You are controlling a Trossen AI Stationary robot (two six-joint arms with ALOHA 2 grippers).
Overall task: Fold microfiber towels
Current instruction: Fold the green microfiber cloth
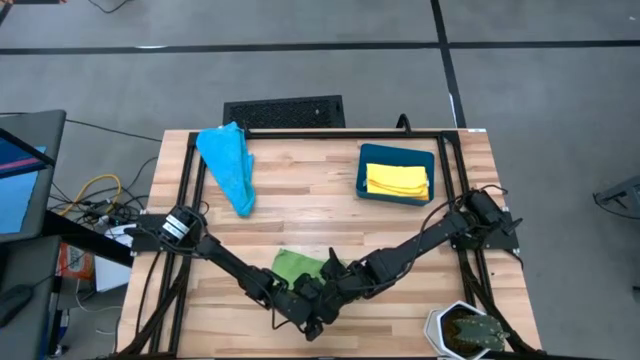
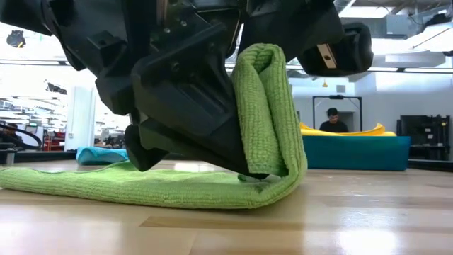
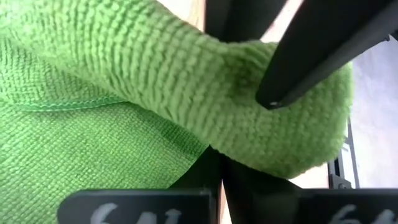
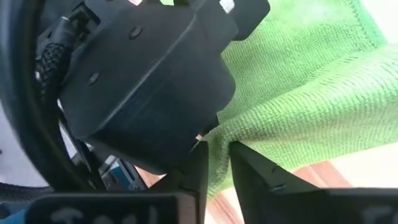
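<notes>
Nubby, matt green microfiber towel [image 2: 269,113] lies on smooth, lightly glossy wooden table [image 2: 297,219]

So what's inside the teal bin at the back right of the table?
The teal bin holds a folded yellow towel, lying flat and covering most of its floor. Anything beneath that towel is hidden, so I cannot tell whether more towels lie under it.

green towel [image 1: 293,265] under both arms | blue towel [image 1: 229,165] far-left | yellow towels [image 1: 397,180] in bin [image 1: 364,172]
</notes>
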